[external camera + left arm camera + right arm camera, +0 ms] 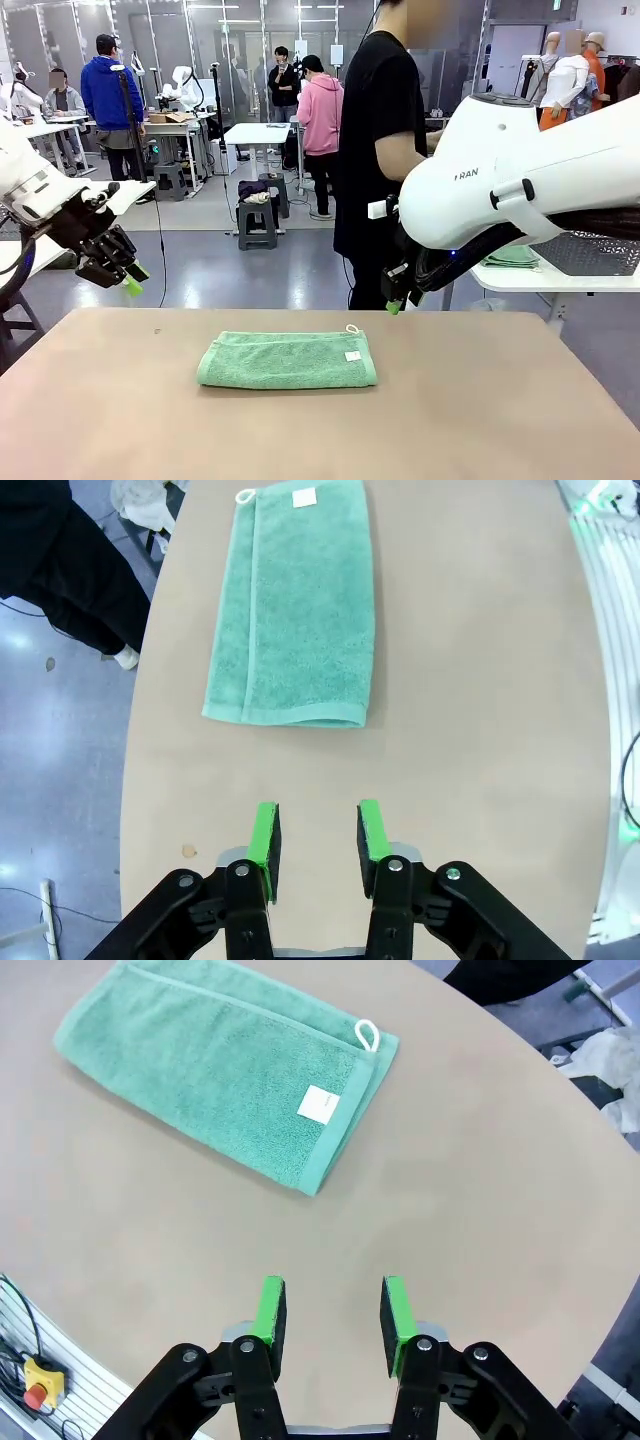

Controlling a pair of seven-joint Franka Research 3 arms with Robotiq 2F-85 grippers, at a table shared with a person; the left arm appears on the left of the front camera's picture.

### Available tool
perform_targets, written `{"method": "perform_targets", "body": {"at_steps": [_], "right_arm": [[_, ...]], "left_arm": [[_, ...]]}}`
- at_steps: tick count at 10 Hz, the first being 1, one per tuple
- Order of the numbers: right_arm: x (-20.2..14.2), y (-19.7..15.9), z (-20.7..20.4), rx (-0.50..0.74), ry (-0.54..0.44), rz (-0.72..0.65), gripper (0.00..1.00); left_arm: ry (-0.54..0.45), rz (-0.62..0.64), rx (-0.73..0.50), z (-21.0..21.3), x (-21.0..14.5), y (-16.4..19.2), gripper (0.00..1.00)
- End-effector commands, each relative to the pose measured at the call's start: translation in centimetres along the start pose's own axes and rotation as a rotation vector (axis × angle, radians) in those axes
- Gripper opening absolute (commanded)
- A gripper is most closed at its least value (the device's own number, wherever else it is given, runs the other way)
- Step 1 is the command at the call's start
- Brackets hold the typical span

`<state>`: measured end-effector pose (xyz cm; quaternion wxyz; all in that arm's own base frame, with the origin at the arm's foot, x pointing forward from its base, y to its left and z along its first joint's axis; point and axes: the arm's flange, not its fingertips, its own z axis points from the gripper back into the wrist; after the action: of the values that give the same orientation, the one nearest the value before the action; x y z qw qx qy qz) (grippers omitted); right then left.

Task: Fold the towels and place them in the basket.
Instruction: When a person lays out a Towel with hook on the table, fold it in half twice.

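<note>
towel (287, 360): folded, flat mid worktop (480, 420), long axis left–right | left pincer (318, 830): jaws apart, empty, raised off its plain end | right pincer (333, 1310): jaws apart, empty, off looped end, looks nearer | next: probably the right arm grasps the looped end

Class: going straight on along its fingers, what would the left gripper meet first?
Probably bare table, just short of the mint green towel; depth is unclear, so the left gripper might reach the towel's near edge.
</note>
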<state>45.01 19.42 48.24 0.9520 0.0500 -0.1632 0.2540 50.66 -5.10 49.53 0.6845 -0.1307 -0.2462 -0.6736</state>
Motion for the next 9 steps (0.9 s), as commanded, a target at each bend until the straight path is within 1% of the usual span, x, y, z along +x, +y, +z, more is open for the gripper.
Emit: {"method": "perform_targets", "body": {"at_steps": [1,2,3,7,9], "right_arm": [[-0.1,0.4,0.2,-0.013,0.017,-0.090,0.49],[-0.1,0.9,-0.6,-0.001,0.004,-0.201,0.49],[0.1,0.9,-2.5,-0.016,0.011,-0.295,0.49],[1.6,0.8,-10.7,-0.023,0.066,-0.404,0.49],[2.4,0.9,-14.8,-0.056,0.060,-0.460,0.49]], "left_arm": [[-0.001,-0.001,0.005,0.2,0.1,0.1,0.42],[-0.001,-0.001,0.005,0.2,0.1,0.1,0.42],[-0.001,-0.001,0.005,0.2,0.1,0.1,0.42],[-0.001,-0.001,0.005,0.2,0.1,0.1,0.42],[-0.001,-0.001,0.005,0.2,0.1,0.1,0.42]]}}
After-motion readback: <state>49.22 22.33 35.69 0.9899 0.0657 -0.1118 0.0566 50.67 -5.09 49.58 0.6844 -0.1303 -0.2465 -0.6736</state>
